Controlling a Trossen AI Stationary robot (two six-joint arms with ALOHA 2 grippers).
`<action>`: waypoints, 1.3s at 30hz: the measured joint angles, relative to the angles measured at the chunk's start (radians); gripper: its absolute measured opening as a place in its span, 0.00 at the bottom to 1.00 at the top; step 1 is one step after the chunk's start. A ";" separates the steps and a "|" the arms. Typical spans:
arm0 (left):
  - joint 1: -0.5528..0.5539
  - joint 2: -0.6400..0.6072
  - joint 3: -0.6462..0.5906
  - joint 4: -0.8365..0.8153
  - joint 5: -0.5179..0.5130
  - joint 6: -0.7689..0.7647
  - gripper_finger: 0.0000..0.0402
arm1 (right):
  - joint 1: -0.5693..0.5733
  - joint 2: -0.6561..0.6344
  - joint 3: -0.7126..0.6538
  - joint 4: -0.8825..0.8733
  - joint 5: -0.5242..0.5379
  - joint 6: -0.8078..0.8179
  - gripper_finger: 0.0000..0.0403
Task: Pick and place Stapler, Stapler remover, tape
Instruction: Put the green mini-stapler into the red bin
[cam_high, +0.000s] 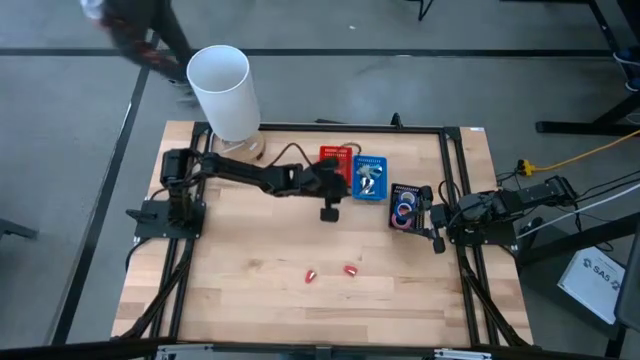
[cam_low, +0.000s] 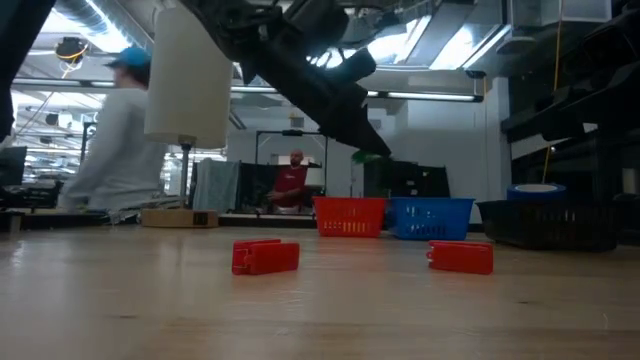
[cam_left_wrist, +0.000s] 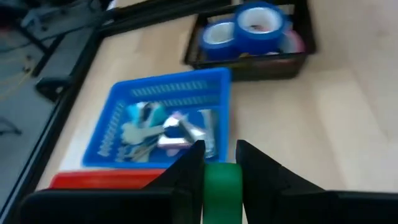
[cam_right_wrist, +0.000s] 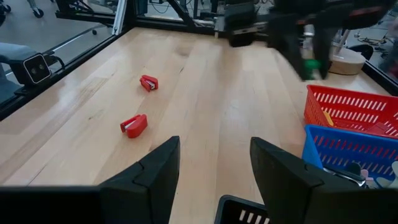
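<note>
My left gripper (cam_high: 330, 210) hangs above the table just in front of the red basket (cam_high: 335, 158) and is shut on a green stapler, which also shows in the low view (cam_low: 370, 155). Two red staplers (cam_high: 312, 274) (cam_high: 351, 269) lie on the table nearer the front. The blue basket (cam_left_wrist: 124, 118) holds staple removers (cam_left_wrist: 168, 127). The black basket (cam_left_wrist: 249, 62) holds blue tape rolls (cam_left_wrist: 261, 22). My right gripper (cam_right_wrist: 214, 155) is open and empty, raised beside the black basket at the table's right. My left gripper pinches the green stapler between its two fingers (cam_left_wrist: 189, 165). The fingers slant down toward the table. The stapler is lifted clear of the table.
A tall white cylinder (cam_high: 222, 90) stands at the table's far left corner. A black frame (cam_high: 455, 180) runs along the table's edges. People show in the room behind the table (cam_low: 120, 130). Bare wood lies around the two staplers.
</note>
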 joint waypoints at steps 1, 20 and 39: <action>0.014 0.000 0.000 0.001 0.000 -0.016 0.17 | 0.000 0.000 0.000 0.000 0.000 0.000 0.49; 0.208 0.027 0.000 -0.083 0.031 -0.087 0.18 | 0.000 0.000 0.000 0.000 0.000 0.000 0.49; 0.206 0.092 0.000 -0.015 0.079 -0.147 0.22 | 0.000 0.000 0.000 0.000 0.000 0.000 0.49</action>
